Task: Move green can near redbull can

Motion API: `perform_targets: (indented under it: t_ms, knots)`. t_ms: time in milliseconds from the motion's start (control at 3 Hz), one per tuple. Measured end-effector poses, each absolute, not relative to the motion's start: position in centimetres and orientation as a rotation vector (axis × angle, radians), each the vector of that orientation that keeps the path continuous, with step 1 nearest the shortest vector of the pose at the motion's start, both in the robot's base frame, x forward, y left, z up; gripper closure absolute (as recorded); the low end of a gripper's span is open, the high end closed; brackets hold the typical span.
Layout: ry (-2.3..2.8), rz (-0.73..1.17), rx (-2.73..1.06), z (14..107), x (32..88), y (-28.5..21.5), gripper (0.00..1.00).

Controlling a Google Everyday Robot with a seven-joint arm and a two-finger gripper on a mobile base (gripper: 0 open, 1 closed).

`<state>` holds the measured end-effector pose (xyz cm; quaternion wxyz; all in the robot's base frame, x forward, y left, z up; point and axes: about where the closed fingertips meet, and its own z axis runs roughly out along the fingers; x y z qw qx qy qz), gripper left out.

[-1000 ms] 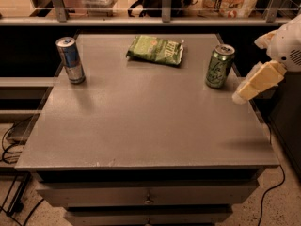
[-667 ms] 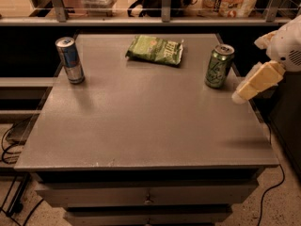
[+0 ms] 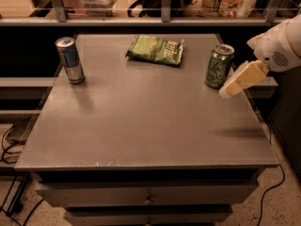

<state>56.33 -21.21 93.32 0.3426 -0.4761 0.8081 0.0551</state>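
Note:
The green can (image 3: pixel 218 66) stands upright near the table's far right edge. The redbull can (image 3: pixel 70 60), slim, blue and silver, stands upright near the far left edge, far from the green can. My gripper (image 3: pixel 227 91) comes in from the right on a white arm. Its pale fingers (image 3: pixel 242 78) hang just to the right of the green can, a little nearer the camera, above the table's right edge. It holds nothing that I can see.
A flat green chip bag (image 3: pixel 155 50) lies at the back middle of the grey table (image 3: pixel 141 121). A shelf rail with boxes and bags runs behind the table. Drawers sit below the front edge, cables on the floor.
The gripper has shifted slightly left, toward the green can. Both cans and the chip bag stand where they were.

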Motion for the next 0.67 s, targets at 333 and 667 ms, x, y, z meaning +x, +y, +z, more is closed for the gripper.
perform_targets:
  t_ms: [333,667]
  knots:
    - [2.050,0.140,-1.190,93.0,59.3,-20.7,0.00]
    - [2.014,0.157,-1.163,92.2,62.3,-20.2,0.00]
